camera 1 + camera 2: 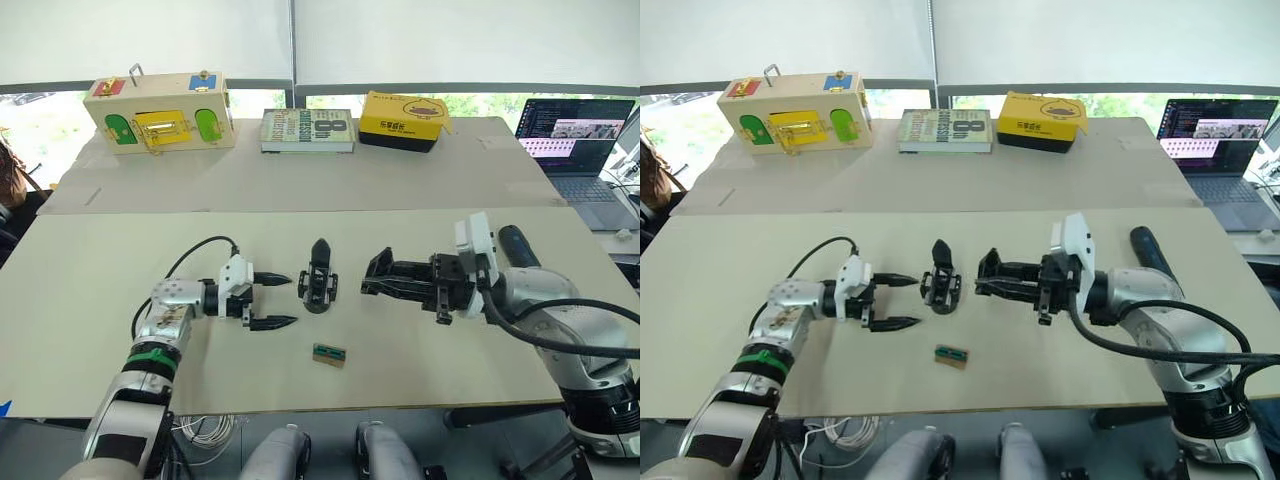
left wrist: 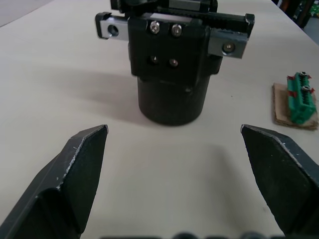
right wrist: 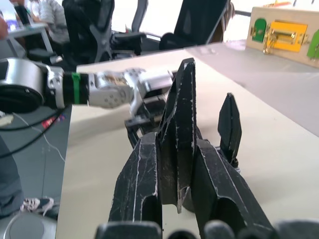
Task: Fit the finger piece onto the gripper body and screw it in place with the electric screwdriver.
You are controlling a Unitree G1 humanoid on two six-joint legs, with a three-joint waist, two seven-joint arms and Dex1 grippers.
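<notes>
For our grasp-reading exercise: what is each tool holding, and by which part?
Right tool pinches the finger piece by its base, tip protruding; left tool holds nothing.

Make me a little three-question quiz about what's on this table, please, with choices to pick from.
1. Where does the small green-and-tan rectangular piece lie?
A. On the laptop
B. Nearer the robot than the chunky black block with round holes, apart from it
C. Between the left gripper's fingers

2. What colour is the flat cardboard box beside the green book?
A. Yellow
B. Red
C. White

3. How is the robot's left gripper?
A. Shut on the block
B. Shut on the green-and-tan piece
C. Open, holding nothing

Answers:
1 B: it rests on bare table in front of the block, with a gap between them.
2 A: its top and sides are plainly yellow.
3 C: its two black fingers stand wide apart, pointing at the block without touching it.
</notes>
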